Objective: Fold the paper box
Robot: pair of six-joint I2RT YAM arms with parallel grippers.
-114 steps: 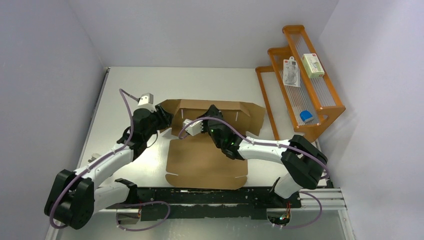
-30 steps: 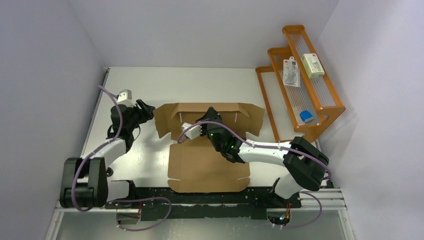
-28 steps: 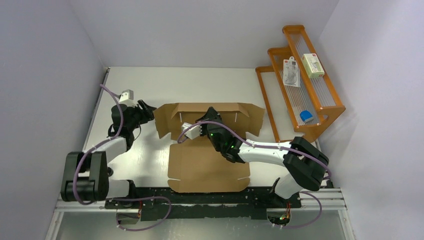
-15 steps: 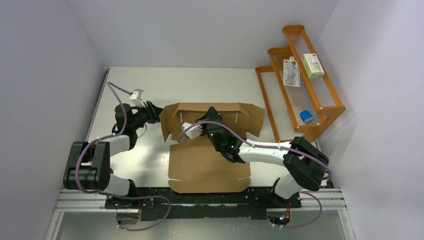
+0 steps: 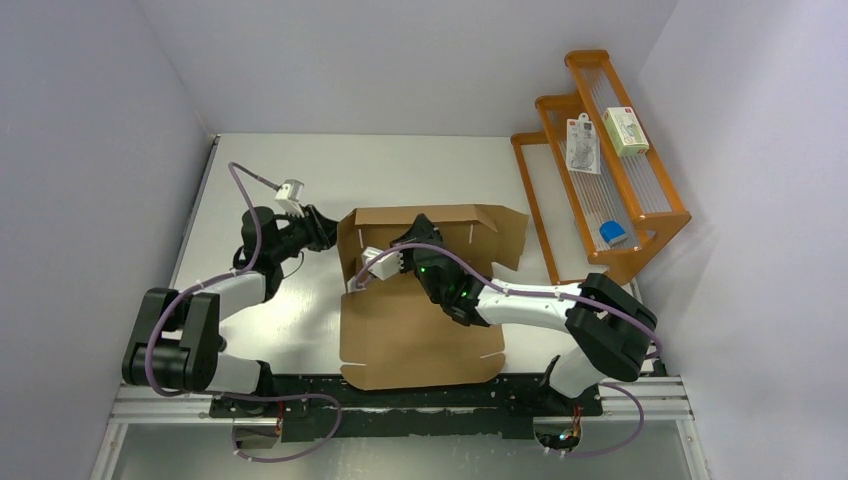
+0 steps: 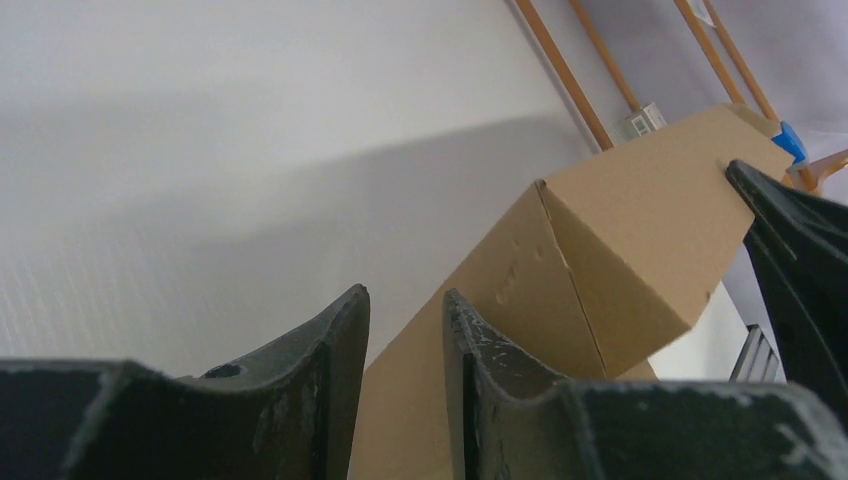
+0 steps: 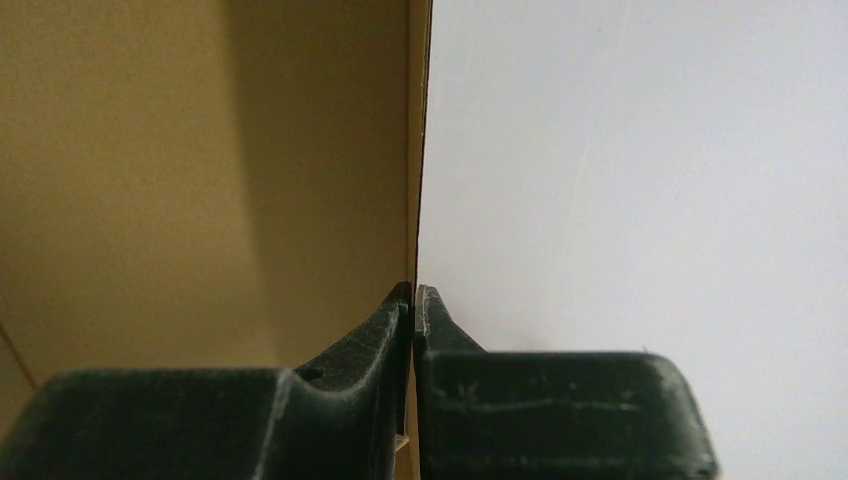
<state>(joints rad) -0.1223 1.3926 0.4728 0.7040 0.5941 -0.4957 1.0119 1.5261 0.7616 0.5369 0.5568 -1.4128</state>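
The white tabletop [image 5: 260,160] fills the middle of the top view, boxed in by pale walls on the left, far and right sides. In its centre lies the plain brown corrugated cardboard paper box [image 5: 420,330] as a partly raised die-cut sheet. Its broad near panel lies flat, reaching almost to the near edge. Its far panel stands up as a wall, with a flap at the left end turned up and a flap at the right end splayed outward.

At the far right, an orange wire-fronted rack [image 5: 660,225] leans against the wall, close to the paper box's right flap.

The right arm [image 5: 540,300] stretches from the near right across the flat panel to the standing wall. The left arm [image 5: 225,290] reaches from the near left toward the upturned left flap.

The right end effector [image 7: 413,290] is pinched tight on the thin edge of the cardboard wall — brown on one side of its fingers, white tabletop on the other. The left end effector [image 6: 405,300] sits just beside the left flap with its jaws a narrow gap apart. Cardboard shows through that gap, but whether the fingers touch it I cannot tell.

On the rack sit two small white retail packages [image 5: 582,142] [image 5: 625,130] and, lower down, a small blue item [image 5: 612,232].
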